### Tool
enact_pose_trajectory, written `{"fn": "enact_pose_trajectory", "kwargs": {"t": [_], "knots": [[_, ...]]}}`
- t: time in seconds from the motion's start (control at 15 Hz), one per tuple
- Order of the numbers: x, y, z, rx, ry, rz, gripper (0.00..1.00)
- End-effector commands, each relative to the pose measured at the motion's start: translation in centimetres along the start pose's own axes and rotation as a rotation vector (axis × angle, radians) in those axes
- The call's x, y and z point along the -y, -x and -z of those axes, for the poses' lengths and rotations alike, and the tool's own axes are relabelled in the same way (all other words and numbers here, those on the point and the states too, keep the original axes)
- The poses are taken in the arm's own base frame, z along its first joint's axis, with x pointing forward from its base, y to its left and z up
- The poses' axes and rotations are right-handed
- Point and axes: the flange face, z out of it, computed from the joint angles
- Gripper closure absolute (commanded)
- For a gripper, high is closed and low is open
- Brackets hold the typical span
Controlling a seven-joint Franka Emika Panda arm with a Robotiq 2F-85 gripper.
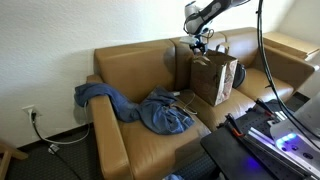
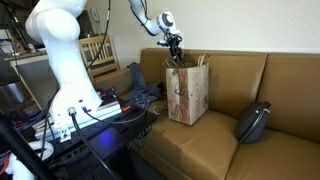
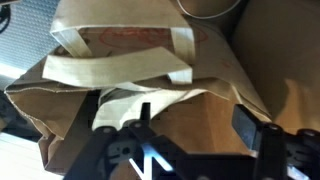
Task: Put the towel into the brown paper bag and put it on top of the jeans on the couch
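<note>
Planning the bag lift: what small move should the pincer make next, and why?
Probably lower slightly and close on a pale handle loop of the brown paper bag: the pincer hangs open just above the loops, gripping nothing.

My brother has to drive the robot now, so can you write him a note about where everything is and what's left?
Gripper: open, holding nothing, just above the brown paper bag. The wrist view shows the bag's handles right in front of it.
Bag: upright on the couch, next to the jeans, not on top of them.
Towel: visible in the wrist view, a white cloth inside the bag.
Done: the towel is in the bag.
Left: grab the handles, set the bag on the jeans.
</note>
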Motion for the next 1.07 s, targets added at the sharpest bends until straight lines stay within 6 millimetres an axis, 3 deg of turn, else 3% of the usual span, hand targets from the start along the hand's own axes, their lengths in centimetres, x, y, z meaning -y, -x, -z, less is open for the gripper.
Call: {"fn": "enact_pose_trajectory", "kwargs": {"t": [0.0,0.13,0.27,0.4,0.6,0.67,0.93,1.0], "knots": [[-3.9,-0.3,7.6,-0.053,-0.193,0.000,0.00],[-5.0,-0.7,10.2,-0.057,-0.290,-0.106,0.00],[-6.4,-1.1,11.3,-0.053,-0.338,-0.227,0.00],[-7.8,-1.4,11.0,-0.031,-0.357,-0.353,0.00],[-9.1,-0.8,8.9,0.005,-0.359,-0.540,0.00],[-7.5,-1.4,10.0,-0.021,-0.343,-0.458,0.00],[-7.5,-1.0,9.8,-0.020,-0.343,-0.468,0.00],[-6.4,-1.3,9.2,-0.032,-0.292,-0.531,0.00]]}}
